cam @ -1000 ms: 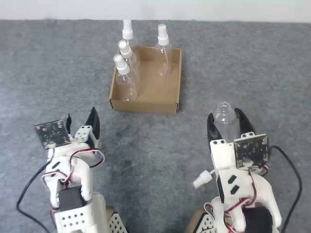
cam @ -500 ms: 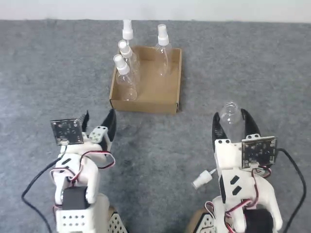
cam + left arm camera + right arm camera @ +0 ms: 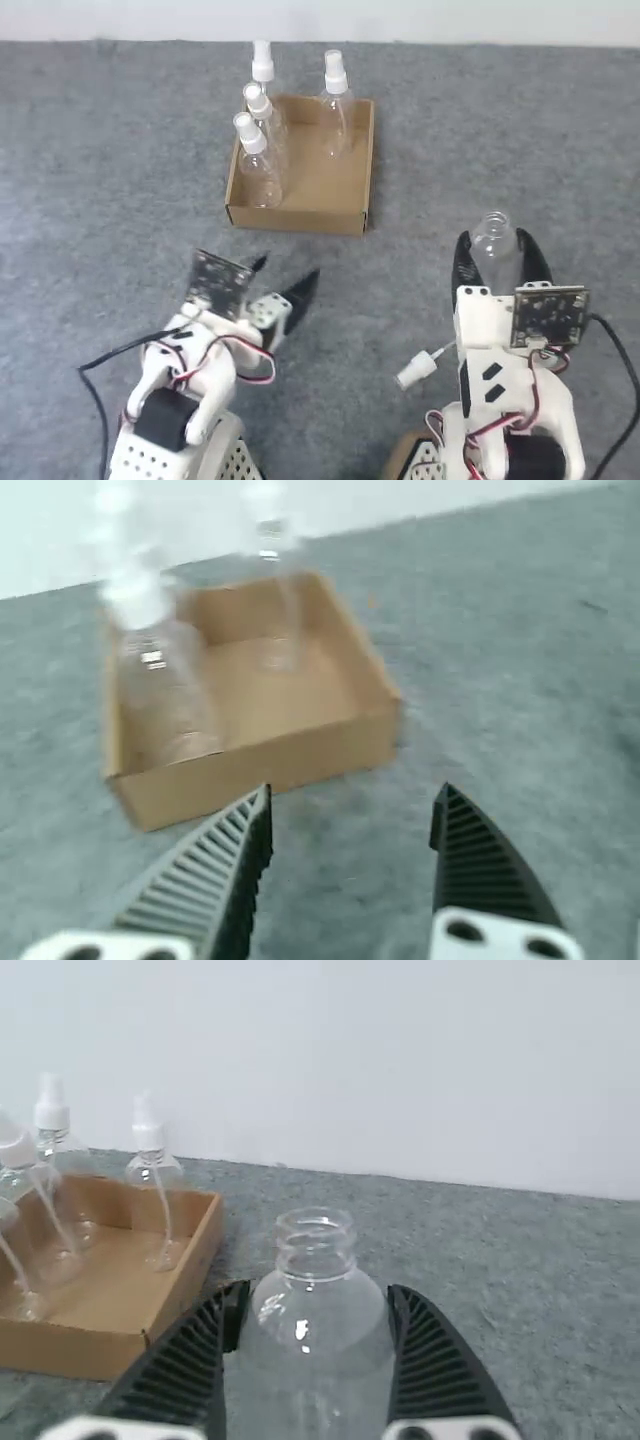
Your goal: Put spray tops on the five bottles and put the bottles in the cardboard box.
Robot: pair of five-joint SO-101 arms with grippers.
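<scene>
The cardboard box (image 3: 298, 215) sits on the grey carpet at the back centre, with several clear bottles (image 3: 258, 160) with white spray tops standing in it. My right gripper (image 3: 500, 262) is at the right front, shut on an upright clear bottle with an open neck (image 3: 494, 243). The right wrist view shows that bottle (image 3: 315, 1310) between the black fingers of the right gripper (image 3: 317, 1297). A loose white spray top (image 3: 420, 368) lies on the carpet beside the right arm. My left gripper (image 3: 284, 276) is open and holds nothing, in front of the box (image 3: 250, 750) and angled toward the centre.
Grey carpet (image 3: 520, 140) covers the table, with open room on either side of the box and between the arms. A white wall (image 3: 400, 1060) rises behind the far edge. Cables trail from both arm bases at the front.
The left arm has swung right, toward the middle of the table, with its fingers still open. The right gripper has carried the open bottle a little to the right.
</scene>
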